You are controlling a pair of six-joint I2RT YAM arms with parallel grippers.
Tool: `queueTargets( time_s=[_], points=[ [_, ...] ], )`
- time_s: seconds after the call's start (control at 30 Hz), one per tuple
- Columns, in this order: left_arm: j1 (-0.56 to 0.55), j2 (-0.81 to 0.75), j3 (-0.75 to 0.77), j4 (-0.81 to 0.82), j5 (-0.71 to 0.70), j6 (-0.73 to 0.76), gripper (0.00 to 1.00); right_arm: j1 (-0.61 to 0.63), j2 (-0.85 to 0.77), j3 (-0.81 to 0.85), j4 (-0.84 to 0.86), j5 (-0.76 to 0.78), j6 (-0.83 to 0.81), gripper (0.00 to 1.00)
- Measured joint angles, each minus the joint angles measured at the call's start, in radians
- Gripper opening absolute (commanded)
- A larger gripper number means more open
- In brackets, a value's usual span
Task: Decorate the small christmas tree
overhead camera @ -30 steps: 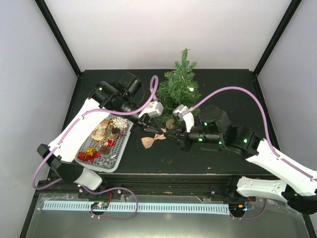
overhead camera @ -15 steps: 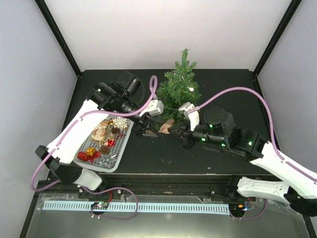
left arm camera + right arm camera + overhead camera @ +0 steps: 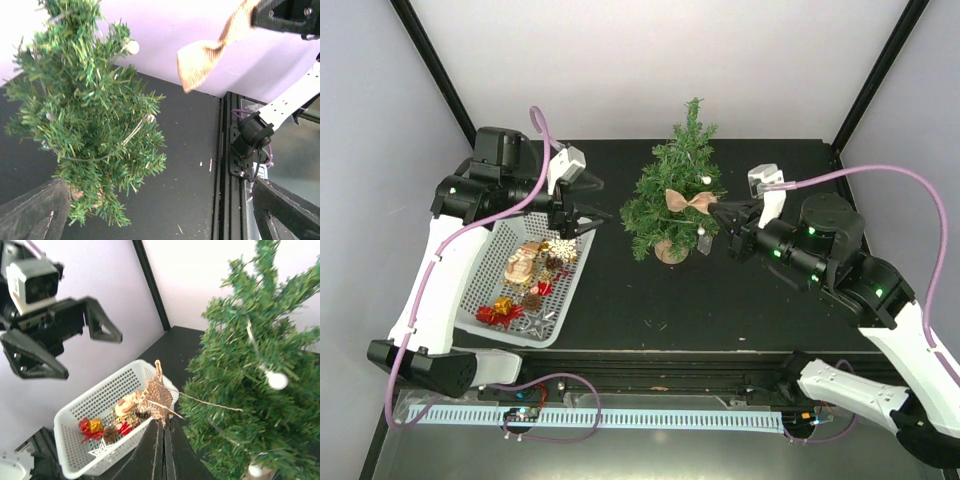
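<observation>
The small christmas tree (image 3: 672, 190) stands upright at the back middle of the black table, on its wood base (image 3: 670, 251). My right gripper (image 3: 714, 207) is shut on a burlap bow (image 3: 687, 200) and holds it in the air against the tree's right side. In the right wrist view the shut fingers (image 3: 164, 426) pinch the bow (image 3: 159, 399), its string trailing toward the tree (image 3: 260, 375). My left gripper (image 3: 592, 203) hangs open and empty to the left of the tree, above the basket's far corner. Its view shows the tree (image 3: 85, 115) and the bow (image 3: 207, 57).
A white mesh basket (image 3: 496, 246) at the left holds several ornaments: a red bow (image 3: 498, 312), a white star (image 3: 534, 325), a snowflake (image 3: 562, 247). White balls (image 3: 705, 179) and a cord hang on the tree. Enclosure walls stand on three sides.
My left gripper opened, let go of the bow and drew back up and left over the basket. My right gripper lifted the bow up to the tree.
</observation>
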Motion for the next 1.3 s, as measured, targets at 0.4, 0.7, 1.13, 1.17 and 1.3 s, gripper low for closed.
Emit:
queueTargets(
  time_s=[0.4, 0.7, 1.13, 1.17, 1.3],
  points=[
    [0.057, -0.012, -0.083, 0.071, 0.069, -0.051, 0.99, -0.232, 0.054, -0.035, 0.077, -0.080, -0.013, 0.01],
    [0.074, -0.012, -0.092, 0.088, 0.094, -0.064, 0.99, -0.251, 0.053, -0.044, 0.055, -0.080, -0.024, 0.01],
    [0.075, -0.011, -0.098, 0.097, 0.103, -0.066, 0.99, -0.251, 0.056, -0.093, 0.004, -0.061, -0.048, 0.01],
    [0.075, -0.011, -0.099, 0.098, 0.103, -0.066, 0.99, -0.251, 0.058, -0.097, 0.004, -0.061, -0.049, 0.01],
    [0.075, -0.010, -0.103, 0.100, 0.104, -0.066, 0.99, -0.251, 0.072, -0.106, 0.006, -0.056, -0.049, 0.01]
  ],
)
